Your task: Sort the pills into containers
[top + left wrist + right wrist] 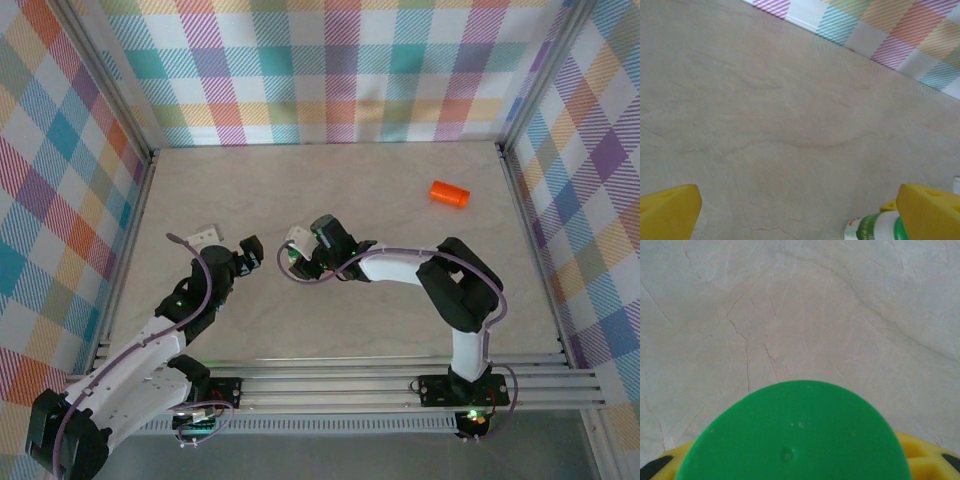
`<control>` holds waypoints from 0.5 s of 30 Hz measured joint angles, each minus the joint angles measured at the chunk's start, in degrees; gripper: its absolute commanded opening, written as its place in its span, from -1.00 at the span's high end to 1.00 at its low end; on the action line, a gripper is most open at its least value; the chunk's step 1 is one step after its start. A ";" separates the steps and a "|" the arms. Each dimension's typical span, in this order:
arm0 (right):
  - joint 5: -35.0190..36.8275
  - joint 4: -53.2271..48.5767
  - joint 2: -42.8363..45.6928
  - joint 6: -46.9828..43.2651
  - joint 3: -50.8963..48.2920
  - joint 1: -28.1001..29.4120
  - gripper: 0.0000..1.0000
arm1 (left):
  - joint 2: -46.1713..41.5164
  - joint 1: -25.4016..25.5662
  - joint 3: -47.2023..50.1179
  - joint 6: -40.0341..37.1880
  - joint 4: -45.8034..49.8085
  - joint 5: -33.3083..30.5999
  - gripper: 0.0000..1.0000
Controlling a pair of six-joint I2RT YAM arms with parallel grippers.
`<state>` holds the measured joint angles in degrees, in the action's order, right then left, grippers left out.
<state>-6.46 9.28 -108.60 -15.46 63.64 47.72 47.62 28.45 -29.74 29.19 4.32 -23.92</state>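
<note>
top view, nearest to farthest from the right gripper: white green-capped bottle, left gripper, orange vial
1. small white bottle with green round cap, in the right gripper's jaws
2. left gripper, just left
3. bright orange cylindrical vial, far back right

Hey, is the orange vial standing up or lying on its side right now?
Lying on its side: the orange vial shows its long body flat on the table in the top view.
</note>
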 measured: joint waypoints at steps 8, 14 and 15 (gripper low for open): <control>-2.71 0.26 0.02 2.80 0.55 -0.02 -0.56 | 0.76 -2.16 -0.37 0.24 2.16 7.10 -0.88; -5.05 -1.81 3.85 5.03 -0.55 -0.76 -0.53 | 1.31 -2.78 -0.31 0.63 2.58 13.11 -0.74; -5.60 -2.49 5.51 6.08 -0.96 -1.01 -0.51 | 1.68 -2.84 -0.22 0.63 2.05 14.71 -0.71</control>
<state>-12.05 6.79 -103.09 -9.39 62.67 46.72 49.30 25.61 -29.95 29.82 6.37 -9.21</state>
